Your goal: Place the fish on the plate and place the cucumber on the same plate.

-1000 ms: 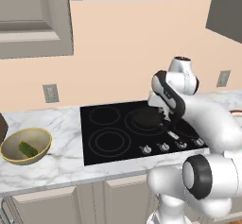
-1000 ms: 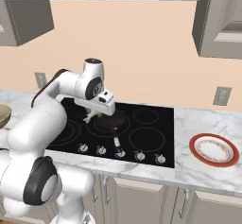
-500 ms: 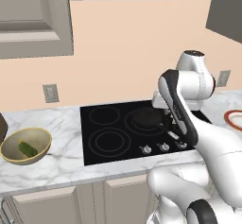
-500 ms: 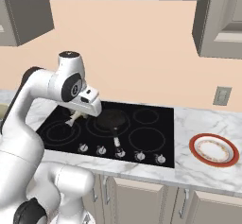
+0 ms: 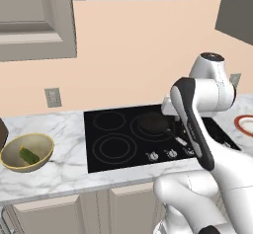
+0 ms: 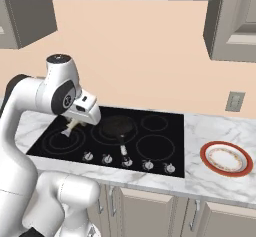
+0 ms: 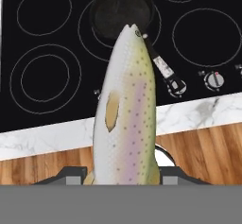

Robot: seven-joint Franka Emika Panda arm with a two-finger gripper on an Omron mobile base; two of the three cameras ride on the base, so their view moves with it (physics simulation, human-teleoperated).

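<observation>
The fish (image 7: 126, 109) is held in the tool (image 7: 124, 173), whose two tips are closed on its tail end at the bottom of the hand view. The body of the fish is silvery-white with a pinkish band and small dark spots, and its head points away from the tool, toward the frying pan (image 7: 123, 13). In the right base view a small pale part of the fish (image 6: 72, 125) is seen hanging under the tool (image 6: 75, 122), above the left part of the stove (image 6: 115, 138) and clear of its surface.

The frying pan (image 6: 118, 127) is black and round and stands on the middle burner of the stove, with its handle directed to the row of knobs at the front edge. In the hand view, the marbled worktop (image 7: 198, 112) and a wooden floor (image 7: 208, 152) are visible beyond the front edge of the stove.

The plate (image 6: 226, 158), with a red-orange rim and a white centre, lies on the worktop to the right of the stove, well apart from the tool. The cucumber (image 5: 29, 155) lies inside a yellow-tan bowl (image 5: 26, 152) on the worktop to the left of the stove, also well apart from the tool.
</observation>
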